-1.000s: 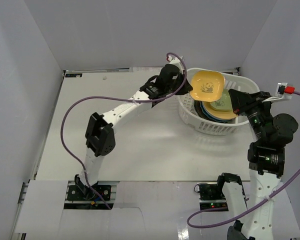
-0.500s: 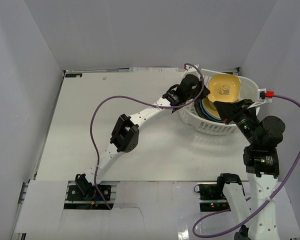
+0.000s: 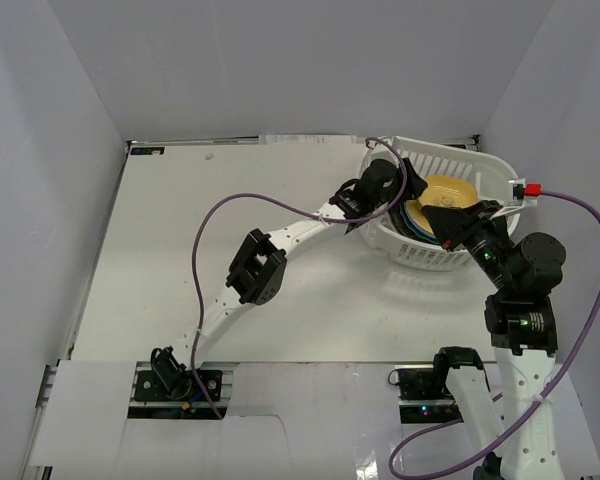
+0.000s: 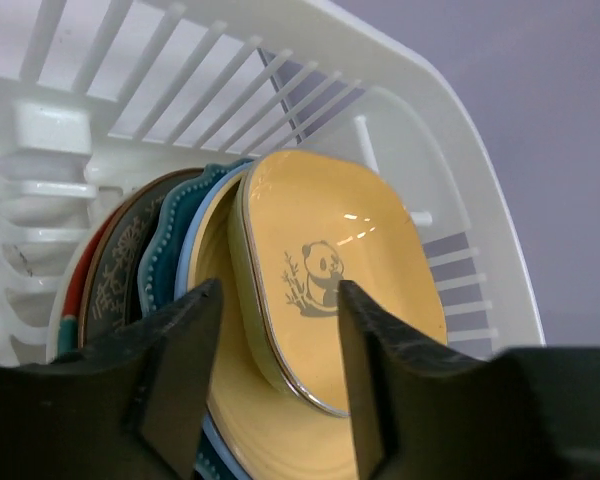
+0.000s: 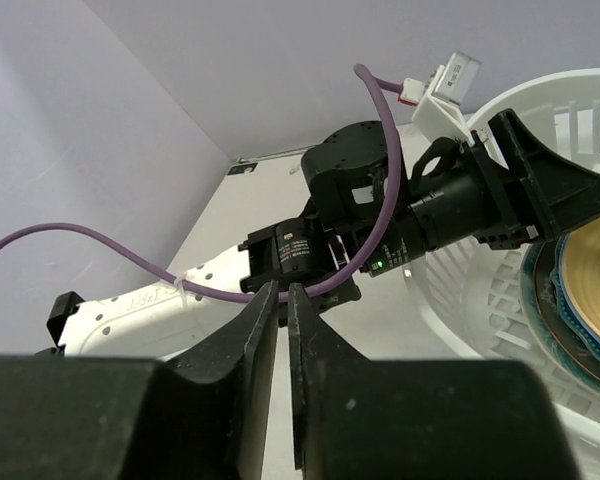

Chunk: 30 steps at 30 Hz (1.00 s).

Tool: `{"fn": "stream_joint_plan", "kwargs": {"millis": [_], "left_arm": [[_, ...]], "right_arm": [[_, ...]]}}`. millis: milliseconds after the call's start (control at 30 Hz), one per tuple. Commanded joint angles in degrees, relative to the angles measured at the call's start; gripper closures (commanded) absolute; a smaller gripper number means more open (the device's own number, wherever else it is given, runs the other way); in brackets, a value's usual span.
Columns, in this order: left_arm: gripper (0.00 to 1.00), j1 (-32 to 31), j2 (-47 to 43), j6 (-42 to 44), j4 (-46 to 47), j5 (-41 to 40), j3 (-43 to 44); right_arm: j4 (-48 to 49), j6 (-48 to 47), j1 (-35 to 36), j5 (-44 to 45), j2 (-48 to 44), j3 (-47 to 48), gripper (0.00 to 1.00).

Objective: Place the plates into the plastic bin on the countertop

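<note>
In the left wrist view the small square yellow plate (image 4: pixel 350 270) with a panda print rests on the other plates, on the round yellow one (image 4: pixel 280 435). Beside them show light blue (image 4: pixel 185 270), scalloped teal (image 4: pixel 160 250) and brown-rimmed (image 4: pixel 120 260) edges. My left gripper (image 4: pixel 275 340) is open, one finger on each side of the square plate's near edge, with gaps showing. From above, this gripper (image 3: pixel 405 190) reaches over the left rim of the plastic bin (image 3: pixel 420 255). My right gripper (image 3: pixel 438 210) hovers over the bin's near side. Its fingers (image 5: pixel 283 290) are pressed almost together, holding nothing.
The bin stands at the back right of the white countertop (image 3: pixel 230 220), close to the grey side wall (image 3: pixel 570 90). The left arm's purple cable (image 3: pixel 220 215) loops over the table. The right arm's cable (image 3: pixel 580 200) arcs beside the wall.
The left gripper carried the small square yellow plate rightwards over the bin, set it on the stack and opened. The right gripper moved leftwards over the bin, towards its near side.
</note>
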Motion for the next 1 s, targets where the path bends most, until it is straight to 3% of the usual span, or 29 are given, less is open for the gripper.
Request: {"fn": "stream_joint_plan", "kwargs": {"millis": [0, 67, 167, 333, 400, 467, 500, 600, 633, 667, 700, 800, 967], "left_arm": [[0.36, 0.00, -8.38, 0.44, 5.00, 0.53, -2.63], [0.22, 0.00, -10.50, 0.87, 6.15, 2.02, -3.52], [0.16, 0.00, -15.94, 2.89, 7.46, 3.69, -6.24], [0.14, 0.00, -31.47, 9.56, 8.26, 4.84, -15.19], [0.12, 0.00, -37.38, 14.38, 7.91, 4.06, -22.65], [0.10, 0.00, -47.27, 17.47, 6.60, 1.69, -32.20], [0.02, 0.00, -50.82, 18.97, 6.07, -1.37, -35.74], [0.02, 0.00, -64.97, 22.23, 2.47, -5.78, -50.42], [0.02, 0.00, -68.83, 22.76, 1.77, -7.19, -54.54], [0.02, -0.08, -76.44, 22.85, -1.03, -7.37, -58.85], [0.02, 0.00, -80.34, 22.94, -2.36, -8.07, -66.46], [0.02, 0.00, -94.15, 21.62, -9.91, -13.69, -78.53], [0.02, 0.00, -111.47, 19.87, -20.29, -15.81, -88.67]], "right_arm": [[0.62, -0.33, 0.25, 0.35, -0.08, 3.24, 0.84], [-0.09, -0.77, 0.25, 0.88, -0.17, 4.38, 0.81], [-0.97, -1.21, 0.25, 2.11, -0.87, 6.32, 0.74], [-2.02, -1.83, 0.25, 3.96, -2.72, 7.55, 0.62], [-2.55, -2.53, 0.25, 4.66, -3.77, 7.29, 0.56], [-3.16, -3.06, 0.25, 5.45, -4.65, 5.98, 0.46], [-3.43, -3.76, 0.25, 5.80, -5.70, 5.27, 0.41], [-3.52, -5.43, 0.25, 7.47, -7.81, 1.06, 0.21], [-3.60, -6.56, 0.25, 8.09, -9.38, -0.26, 0.04], [-3.60, -7.18, 0.25, 9.92, -10.09, -1.66, 0.10], [-3.69, -7.54, 0.25, 10.81, -11.41, -4.29, 0.10], [-6.14, -10.17, 0.25, 12.31, -12.30, -6.76, 0.10], [-7.47, -12.38, 0.25, 11.70, -14.05, -9.41, 0.10]]}}
